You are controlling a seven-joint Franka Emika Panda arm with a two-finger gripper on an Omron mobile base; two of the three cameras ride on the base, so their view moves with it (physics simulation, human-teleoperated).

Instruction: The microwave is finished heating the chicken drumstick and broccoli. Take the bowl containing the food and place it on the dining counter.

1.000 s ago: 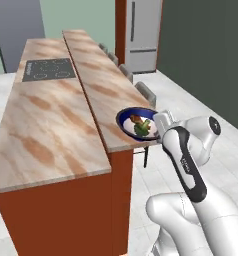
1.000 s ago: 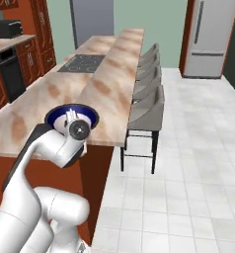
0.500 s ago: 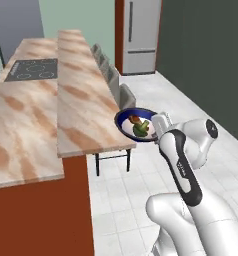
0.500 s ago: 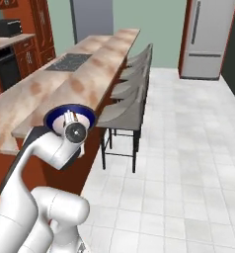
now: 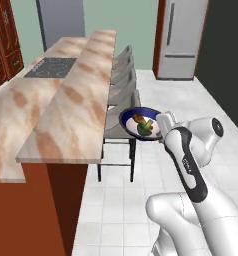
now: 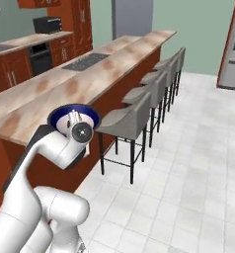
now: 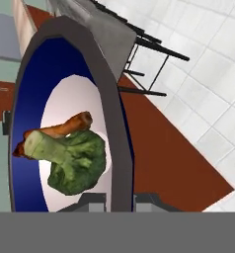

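— Beside the dining counter [image 5: 66,115], what is the arm carrying?

— The gripper [image 5: 160,131] holds the bowl [image 5: 139,124] by its rim. In the hand view the two fingertips [image 7: 92,201] stand close together at the near edge of the bowl [image 7: 38,89], one inside the rim and one outside, so the fingers are narrow and pinched on the rim.

— Where is the bowl in the scene?

— It is in the air, right of the dining counter and apart from its edge. In the left base view it is above the nearest grey stool [image 5: 121,120]. In the right base view the bowl [image 6: 73,117] is seen in front of the near end of the counter [image 6: 70,94], with the wrist partly covering it.

— And the food?

— The broccoli [image 7: 72,160] lies on the white inside of the bowl, and the chicken drumstick [image 7: 65,126] lies just beside it, touching it. In the left base view the broccoli [image 5: 146,127] and the chicken drumstick [image 5: 139,118] are both small inside the blue rim.

— What else is near?

— A row of grey stools [image 6: 156,81] stands along the right side of the counter. A dark cooktop [image 5: 51,67] is set in the lower top to the left. A steel fridge [image 5: 183,37] stands at the far right.

— Any writing or brand that can be read?

— I cannot read any on the fridge, the counter or the bowl.
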